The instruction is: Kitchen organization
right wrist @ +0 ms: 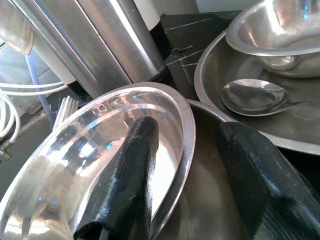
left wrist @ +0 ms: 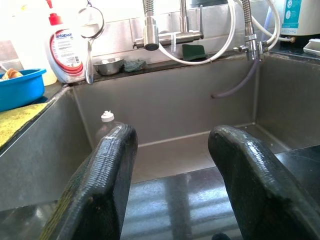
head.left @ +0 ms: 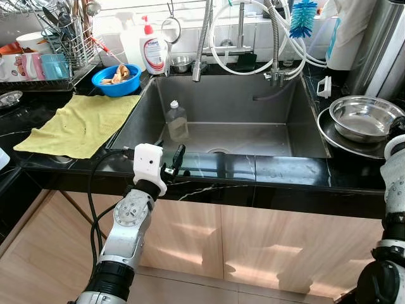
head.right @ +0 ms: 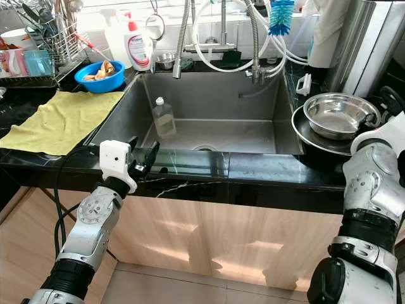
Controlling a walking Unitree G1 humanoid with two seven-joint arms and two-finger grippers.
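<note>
At the lower left of the frame, the left end effector (head.left: 176,161) hovers over the black desk (head.left: 266,170) edge, fingers spread wide and empty, facing the sink (head.left: 278,136) where a clear bottle (head.left: 177,120) stands. Right end effector (right wrist: 187,165), fingers apart, straddles the rim of a steel bowl (head.left: 365,118) at far right.

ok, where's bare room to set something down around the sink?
Free: the sink floor right of the clear bottle, and the black front ledge right of the left pincer. The yellow cloth is flat with nothing on it. Crowded: the right counter, where steel bowls sit stacked and the right pincer straddles a rim; the back-left corner has the dish rack and blue bowl.
</note>
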